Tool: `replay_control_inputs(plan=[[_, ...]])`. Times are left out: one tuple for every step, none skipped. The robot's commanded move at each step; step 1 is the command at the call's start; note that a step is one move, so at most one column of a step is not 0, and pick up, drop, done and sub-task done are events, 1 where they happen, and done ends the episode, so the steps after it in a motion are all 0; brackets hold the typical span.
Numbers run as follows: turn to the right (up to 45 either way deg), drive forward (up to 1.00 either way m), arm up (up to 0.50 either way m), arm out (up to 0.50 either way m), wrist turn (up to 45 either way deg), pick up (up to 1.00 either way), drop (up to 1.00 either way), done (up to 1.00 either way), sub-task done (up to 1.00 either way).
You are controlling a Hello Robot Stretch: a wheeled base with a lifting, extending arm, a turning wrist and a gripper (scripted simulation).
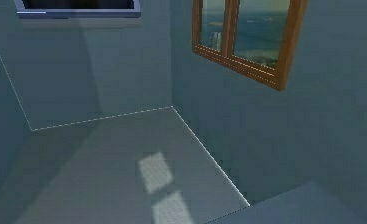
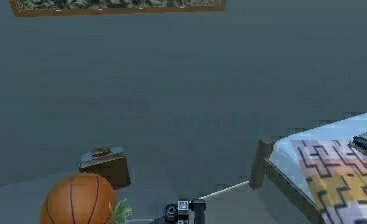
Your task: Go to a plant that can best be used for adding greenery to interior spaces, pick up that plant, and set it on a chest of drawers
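Here, round seamed orange basketball (image 2: pixel 79 200) beside spiky green leaves (image 2: pixel 121 211), wooden bedpost (image 2: pixel 260 162).

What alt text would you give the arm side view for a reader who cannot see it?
An orange basketball sits at the bottom left before a grey-blue wall, with green leaves beside it and the claw low in the middle. A small brown case stands behind the ball, and a wooden bed with a patterned quilt stands at the right.
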Motion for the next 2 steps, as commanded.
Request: replay_control_inputs(plan=[[0.0, 0.00, 0.00, 0.00, 0.0, 0.00, 1.00, 0.00, 0.00], [0.0, 0.00, 0.10, 0.00, 0.0, 0.00, 0.00, 0.00, 0.00]])
